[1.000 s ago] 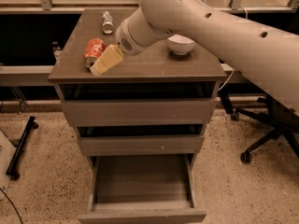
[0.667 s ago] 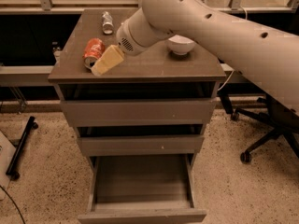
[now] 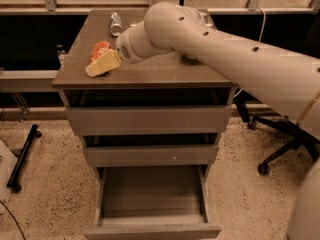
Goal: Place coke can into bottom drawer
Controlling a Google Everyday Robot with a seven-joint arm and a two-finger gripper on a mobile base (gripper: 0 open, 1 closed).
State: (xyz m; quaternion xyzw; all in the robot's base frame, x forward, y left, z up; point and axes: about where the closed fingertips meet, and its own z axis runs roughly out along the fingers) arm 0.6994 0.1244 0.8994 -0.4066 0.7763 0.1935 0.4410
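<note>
Coke can is on the tabletop, front-left part, near the left edge. It looks tipped or lying rather than upright, but I can't say for sure. Claw is right at the can on its near side and covers its lower half from where I stand. Touching or just beside: unclear. Whether the claw is spread, pressed together or pinching the can: cannot tell. Arm reaches in from the right across the tabletop.

Handling, my guess: thin aluminium, light if empty, somewhat heavier if full; no way to tell which. The wall is smooth and rounded, so it's slippery, and it will likely roll if it's on its side. A hard squeeze would dent it. Best hold is probably across the mid-body, on opposite sides of the cylinder, with moderate force. Avoid the rims and the silver top.

Bottom drawer is pulled out, nothing seen inside, below the tabletop's front edge. Upper drawers are pushed further in. Silver can lies at the back, well apart from the coke can; not the target.
</note>
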